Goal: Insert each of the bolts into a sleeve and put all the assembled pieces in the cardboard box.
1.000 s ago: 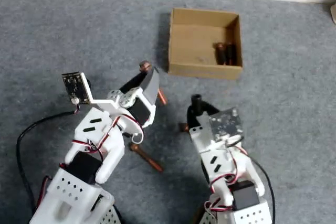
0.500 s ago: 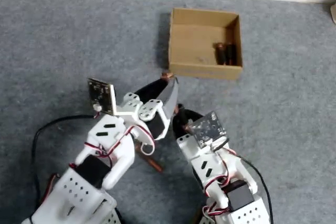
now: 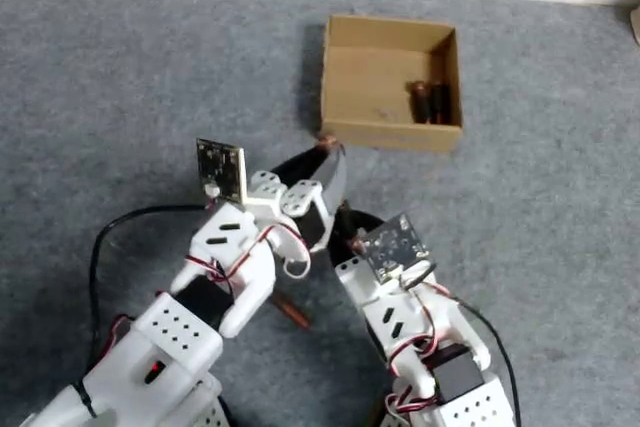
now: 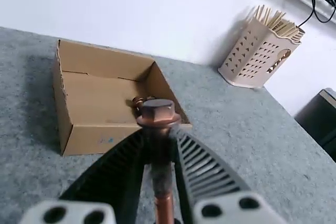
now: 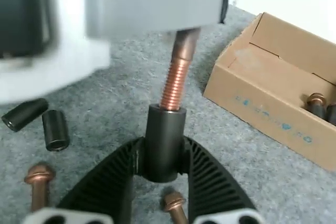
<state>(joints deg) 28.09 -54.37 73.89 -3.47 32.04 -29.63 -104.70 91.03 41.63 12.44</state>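
Swinging across since a second ago, my left arm has carried the bolt (image 5: 178, 77) over to the sleeve (image 5: 165, 140), and my right arm has edged in to meet it. My left fingers (image 4: 202, 163) are clenched on the bolt's shank just under the head. My right fingers (image 5: 210, 182) clamp the sleeve upright above the tabletop (image 3: 150, 67), near the cardboard box (image 3: 390, 133). The threaded tip sits at the sleeve's mouth, seemingly just entering. I judge I should keep the bolt in line with the bore, lower it slowly and hold the sleeve steady, since any tilt could jam the thread on the rim. Finished pieces (image 3: 430, 102) lie in the box. Spare sleeves (image 5: 55, 129) and spare bolts (image 5: 37, 179) wait on the tabletop.
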